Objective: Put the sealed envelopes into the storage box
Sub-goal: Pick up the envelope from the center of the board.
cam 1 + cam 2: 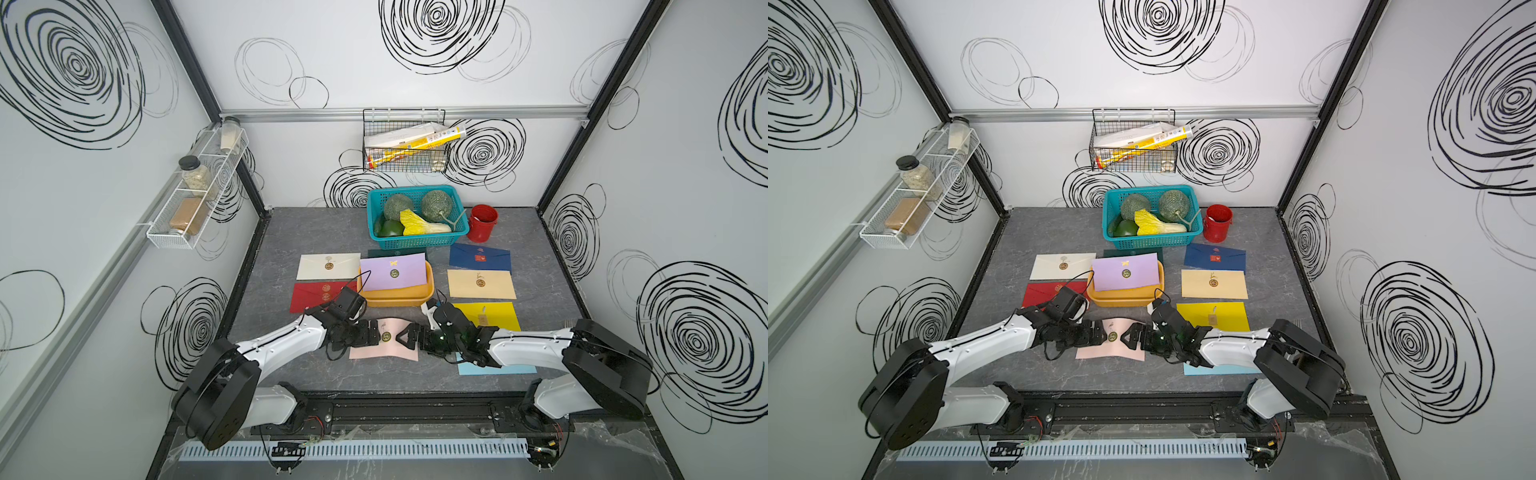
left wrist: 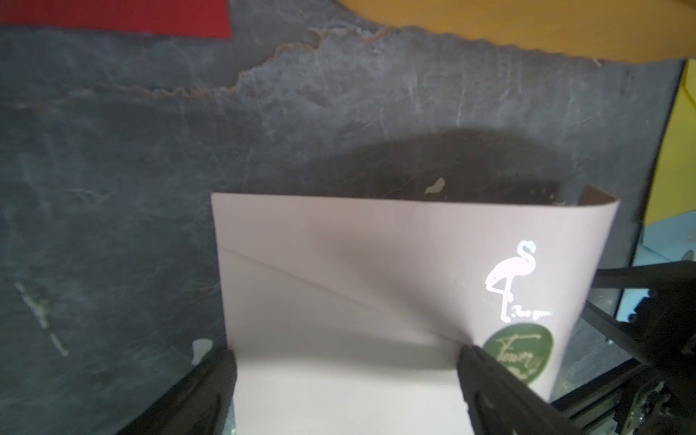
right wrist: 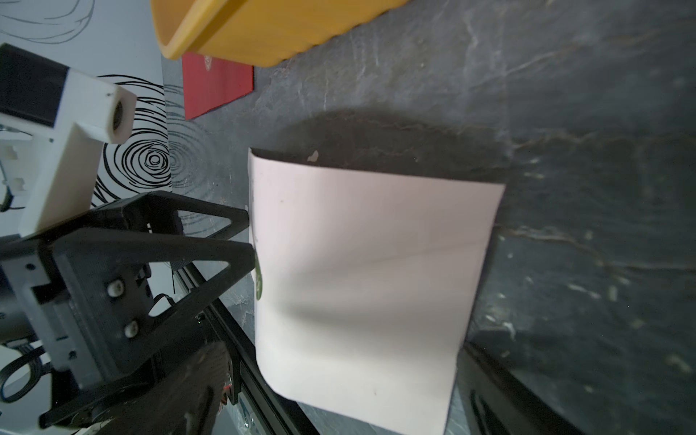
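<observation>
**Claws**
- Left claw: the jaws are spread to full width and nothing is clamped between them. It is lowered over the left half of the pink envelope. In the left wrist view, one finger stands at the envelope's short edge. The other stands just beside the green round seal.
- Right claw: the jaws are spread to full width and nothing is clamped between them. It is lowered over the right half of the same envelope, facing the left claw across the seal.
- It cannot be told whether any fingertip presses on the paper.

**Pink envelope**
- It lies on the worktop, near the front edge and in front of the storage box, apart from it.
- The sheet is bowed. In both wrist views its far edge stands off the worktop with shadow beneath it.

**Storage box**
- It sits at the centre of the worktop.
- The lilac envelope lies slanted across its top, seal upward.

**Other envelopes, all flat on the worktop**
- Dark green envelope: between the box and the teal basket, mostly covered by the lilac one.
- White envelope and red envelope: to the left of the box.
- Navy envelope, beige envelope and yellow envelope: to the right of the box.
- Light blue envelope: largely under the right arm.

**Other items**
- The red bucket stands just beside the basket.
</observation>
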Available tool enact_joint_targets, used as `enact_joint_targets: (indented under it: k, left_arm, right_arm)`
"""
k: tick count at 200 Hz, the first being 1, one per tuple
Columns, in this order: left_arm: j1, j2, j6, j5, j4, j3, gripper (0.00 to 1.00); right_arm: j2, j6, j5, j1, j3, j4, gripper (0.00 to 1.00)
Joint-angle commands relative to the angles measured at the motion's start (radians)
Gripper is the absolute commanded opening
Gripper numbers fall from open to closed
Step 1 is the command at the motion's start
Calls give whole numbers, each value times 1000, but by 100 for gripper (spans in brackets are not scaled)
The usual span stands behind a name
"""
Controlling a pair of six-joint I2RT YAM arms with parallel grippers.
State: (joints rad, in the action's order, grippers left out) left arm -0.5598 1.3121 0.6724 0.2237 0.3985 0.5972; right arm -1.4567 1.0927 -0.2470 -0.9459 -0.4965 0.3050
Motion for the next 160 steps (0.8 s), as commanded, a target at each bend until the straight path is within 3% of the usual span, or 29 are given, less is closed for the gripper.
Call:
enact_joint_targets:
  k: [1,99,160]
  left_arm:
    - [-33,19,2,66,3,-42,98]
    - [-55,16,-8,77,-29,-54,96]
    - [-58,-11,-23,98,-25,-50,94]
  right_arm:
    - [-57,13,57,-1,-18,-175,100]
    - [-175,-107,122,-25,-175,-331,100]
    - [-252,-140,164,-43,-150,-347,96]
